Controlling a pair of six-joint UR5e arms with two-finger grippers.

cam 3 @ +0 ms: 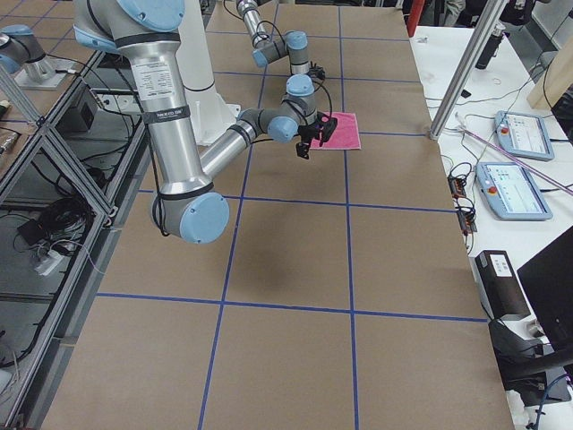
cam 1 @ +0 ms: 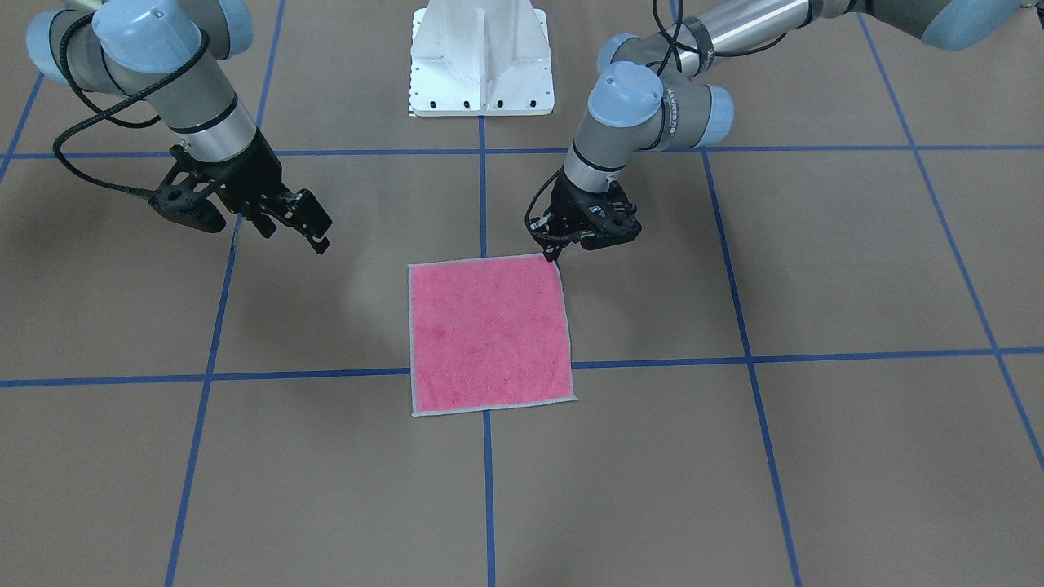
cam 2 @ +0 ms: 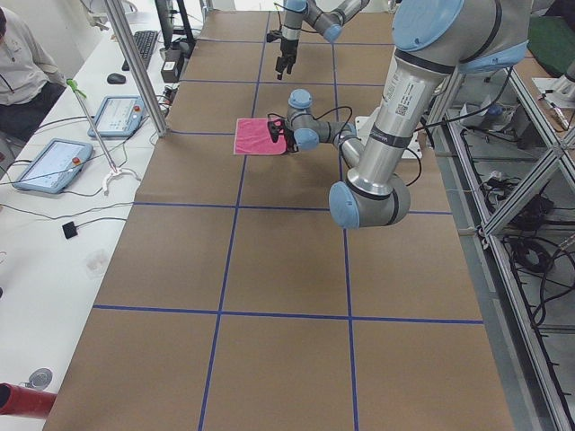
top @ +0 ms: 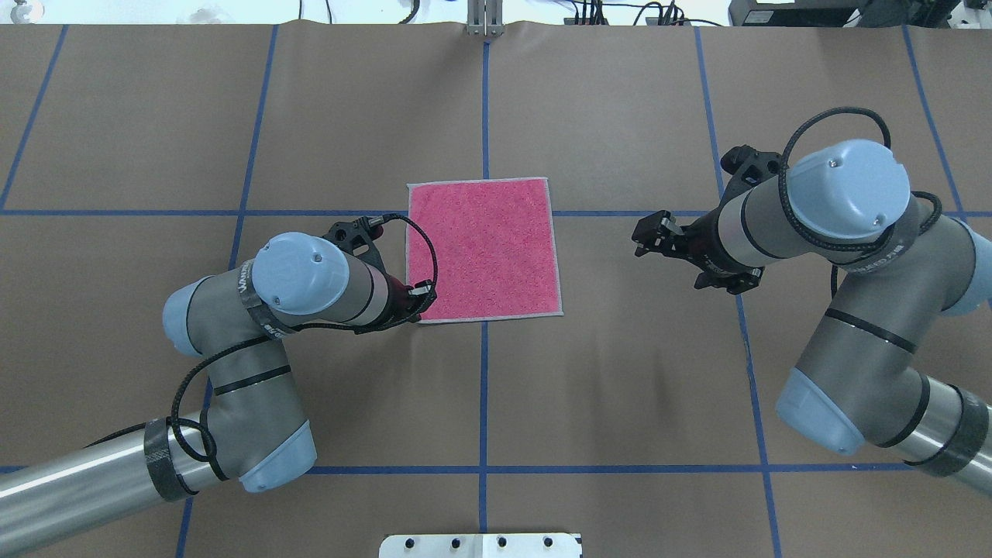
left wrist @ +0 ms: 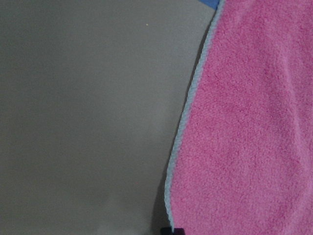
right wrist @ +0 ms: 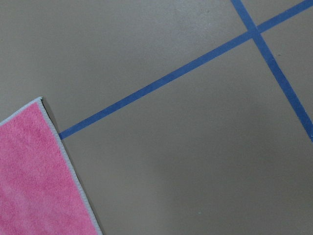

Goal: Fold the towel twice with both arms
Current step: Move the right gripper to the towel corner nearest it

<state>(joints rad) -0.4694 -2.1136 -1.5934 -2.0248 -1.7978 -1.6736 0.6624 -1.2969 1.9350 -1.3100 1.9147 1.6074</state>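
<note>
The towel [cam 1: 489, 334] lies flat on the brown table, pink face up, with its light grey edge showing all round; it also shows in the overhead view [top: 484, 248]. My left gripper [cam 1: 554, 254] is down at the towel's corner nearest the robot on its left side. In the left wrist view one dark fingertip [left wrist: 171, 230] sits on the towel's edge [left wrist: 186, 122], which casts a shadow. The jaws look shut on that corner. My right gripper [cam 1: 318, 232] hangs open and empty above the table, well off the towel's other side [top: 642, 236]. The right wrist view shows only a towel corner [right wrist: 34, 171].
The white pedestal base [cam 1: 481, 57] stands at the robot's edge of the table. Blue tape lines [top: 484, 116] cross the brown cover. A side table with tablets [cam 2: 54, 166] and a seated person [cam 2: 18, 63] lies beyond the far edge.
</note>
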